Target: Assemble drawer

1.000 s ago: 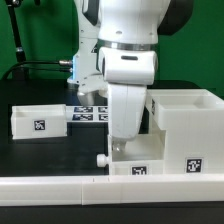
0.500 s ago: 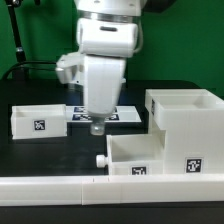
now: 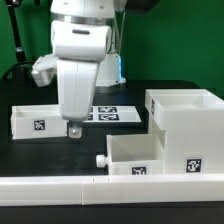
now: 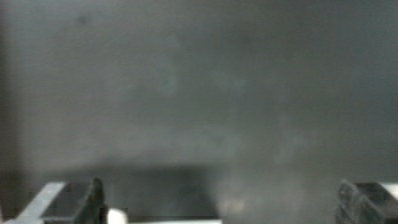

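Black table (image 3: pixel 40 150): drawer (image 3: pixel 185 115), rail (image 3: pixel 60 187), marker board (image 3: pixel 108 114)

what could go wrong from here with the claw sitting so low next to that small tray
1. The claw hangs low, close beside the small tray on the exterior view's left. A sideways move would pass in front of the tray's wall instead of straddling it.
2. The wrist view shows the open fingers with only table between them. Closing now would likely grab nothing.
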`<state>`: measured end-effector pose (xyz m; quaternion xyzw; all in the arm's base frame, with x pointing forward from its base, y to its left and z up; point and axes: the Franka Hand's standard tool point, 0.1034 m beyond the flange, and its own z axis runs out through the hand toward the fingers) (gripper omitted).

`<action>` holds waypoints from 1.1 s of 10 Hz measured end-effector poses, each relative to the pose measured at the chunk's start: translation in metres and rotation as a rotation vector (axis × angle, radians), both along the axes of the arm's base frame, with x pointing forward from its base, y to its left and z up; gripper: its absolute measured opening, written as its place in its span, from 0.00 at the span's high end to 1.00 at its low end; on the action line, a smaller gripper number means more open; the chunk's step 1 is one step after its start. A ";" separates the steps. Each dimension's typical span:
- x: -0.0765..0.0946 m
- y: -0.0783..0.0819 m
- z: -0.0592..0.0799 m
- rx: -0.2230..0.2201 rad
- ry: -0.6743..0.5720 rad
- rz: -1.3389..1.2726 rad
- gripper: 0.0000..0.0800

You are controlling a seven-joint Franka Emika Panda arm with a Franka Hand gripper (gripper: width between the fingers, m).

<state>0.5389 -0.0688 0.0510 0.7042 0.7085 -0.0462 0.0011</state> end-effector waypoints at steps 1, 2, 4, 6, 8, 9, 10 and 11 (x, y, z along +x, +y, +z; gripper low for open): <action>0.004 -0.005 -0.003 0.029 0.004 0.013 0.19; 0.007 -0.010 -0.007 0.078 0.009 0.027 0.19; 0.007 -0.012 -0.018 0.133 0.030 0.033 0.19; 0.001 -0.007 -0.026 0.195 0.051 0.013 0.19; 0.001 -0.009 -0.026 0.190 0.053 0.016 0.19; 0.001 -0.009 -0.026 0.190 0.054 0.015 0.19; 0.000 -0.009 -0.026 0.190 0.054 0.015 0.19; 0.000 -0.008 -0.028 0.190 0.048 0.032 0.19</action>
